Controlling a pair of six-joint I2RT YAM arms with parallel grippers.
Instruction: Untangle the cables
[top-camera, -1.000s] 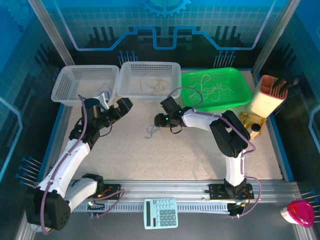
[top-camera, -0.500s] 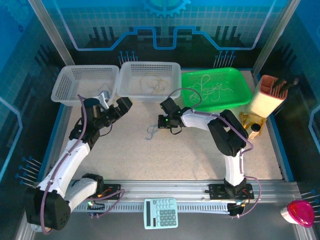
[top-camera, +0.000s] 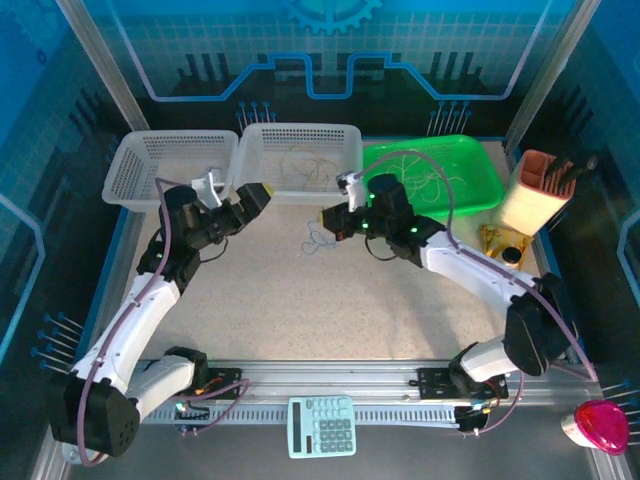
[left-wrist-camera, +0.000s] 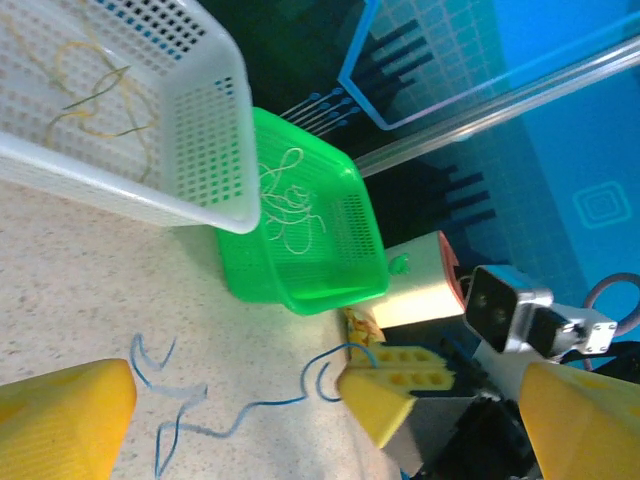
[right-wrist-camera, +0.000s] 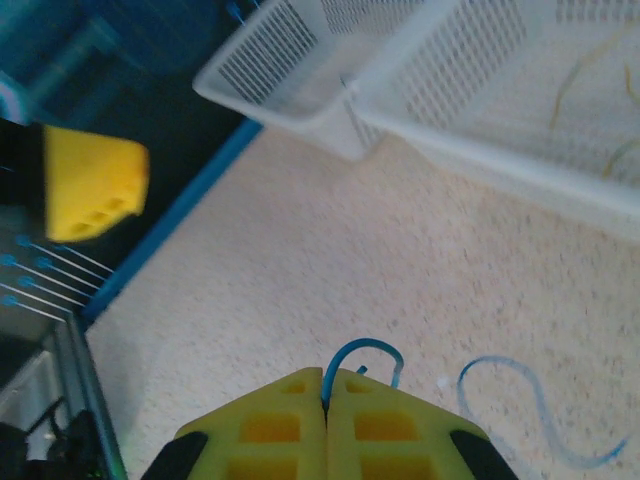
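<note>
The right gripper (top-camera: 328, 222) was seen over the middle of the table (top-camera: 300, 320), just near of the middle white basket (top-camera: 258, 182). It was clenched. In the right wrist view its two yellow fingers (right-wrist-camera: 268, 428) were pressed flat together, with a short loop of the blue-grey cable (top-camera: 318, 241) pinched between their tips. The rest of that cable hung in loose curls above the speckled tabletop, just near and slightly left of the gripper. In the left wrist view it could be followed from those curls up to the yellow fingertip.

The left gripper (top-camera: 243, 200) was held left of the cable, near the gap between the left white basket (top-camera: 130, 190) and the middle one. It was released, its yellow fingers spread wide apart with nothing between them. It was pointed toward the right gripper and was kept well apart from the blue-grey cable.

Yellowish cables (top-camera: 308, 166) were seen lying tangled in the middle white basket. White cables (top-camera: 425, 180) were seen looped together in the green tray (top-camera: 480, 195), to the right of that basket at the far side of the table.
</note>
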